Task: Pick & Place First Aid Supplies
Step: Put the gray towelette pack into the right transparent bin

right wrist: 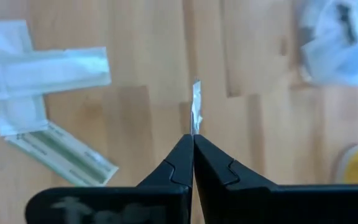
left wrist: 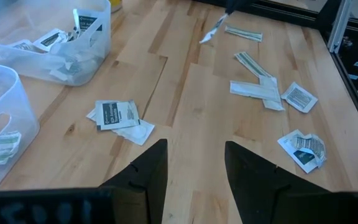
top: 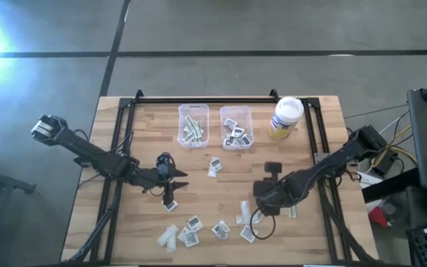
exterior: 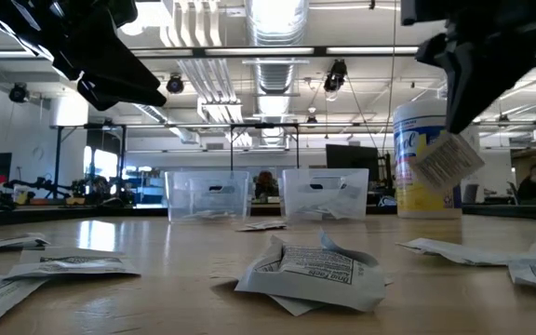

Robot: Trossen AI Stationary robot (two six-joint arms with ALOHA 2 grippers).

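Table: wood, two bins at far edge. Left gripper: released, hovering mid-table. Right gripper: clenched on a packet, pinched edgewise, lifted. Packets: scattered near front; likely featherlight, floppy, thin; best nipped at an edge.

Wooden table with black frame, two clear plastic bins side by side near far edge, white-lidded yellowish jar right of them, grey floor beyond.
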